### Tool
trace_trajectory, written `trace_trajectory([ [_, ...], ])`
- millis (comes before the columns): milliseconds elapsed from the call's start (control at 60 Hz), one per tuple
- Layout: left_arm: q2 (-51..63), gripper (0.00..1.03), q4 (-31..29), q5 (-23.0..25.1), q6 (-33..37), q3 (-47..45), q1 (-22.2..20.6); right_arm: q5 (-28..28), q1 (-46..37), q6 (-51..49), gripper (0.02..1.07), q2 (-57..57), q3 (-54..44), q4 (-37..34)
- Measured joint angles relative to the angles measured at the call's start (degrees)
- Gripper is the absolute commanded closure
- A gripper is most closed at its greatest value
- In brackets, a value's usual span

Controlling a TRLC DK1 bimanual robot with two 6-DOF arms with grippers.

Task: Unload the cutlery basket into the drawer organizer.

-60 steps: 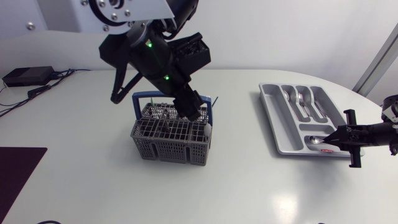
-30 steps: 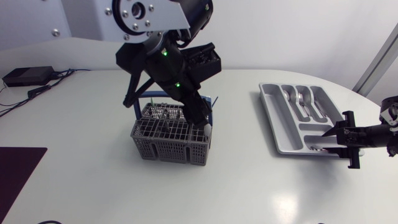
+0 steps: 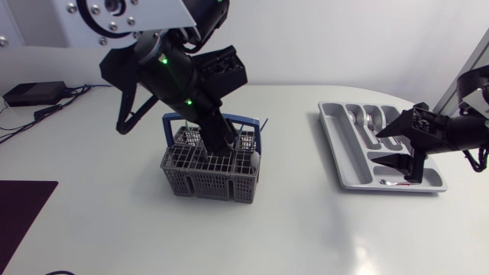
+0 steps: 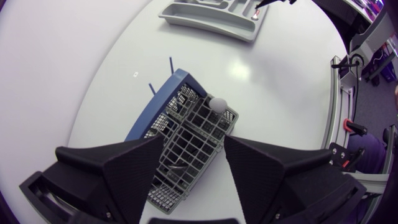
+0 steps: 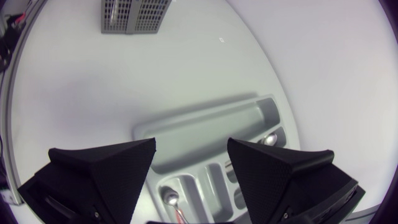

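Left gripper [image 4: 189,163]: one, matte black, its two wedge fingers [image 4: 127,167] are standing wide apart, gripping nothing. It is hanging just over the one cutlery basket [image 4: 186,127], tips down at its top in the head view. The basket is showing a grey plastic grid, boxy, with one blue handle. A white rounded piece [image 4: 217,103] is sticking up at one corner. Metal pieces are standing inside; count cannot be told.

Right gripper [image 3: 392,145]: one, also spread wide and empty, hovering above the one drawer organizer [image 3: 344,156]. The organizer is a smooth grey tray with divided troughs. At least two shiny spoons [image 5: 169,199] are lying in it, in separate troughs.
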Motion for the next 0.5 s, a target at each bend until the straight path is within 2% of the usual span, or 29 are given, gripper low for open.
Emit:
trace_trajectory([
  [300, -2.14, 0.36, -0.04, 0.0, 0.0, -5.27, 2.64, 1.57, 17.55, 27.12, 0.22, -5.55, 4.09, -10.05],
  [500, -3.87, 0.36, 0.02, 0.0, 0.0, -7.63, 4.04, 2.16, 26.4, 42.05, 0.23, -5.68, 7.69, -12.68],
])
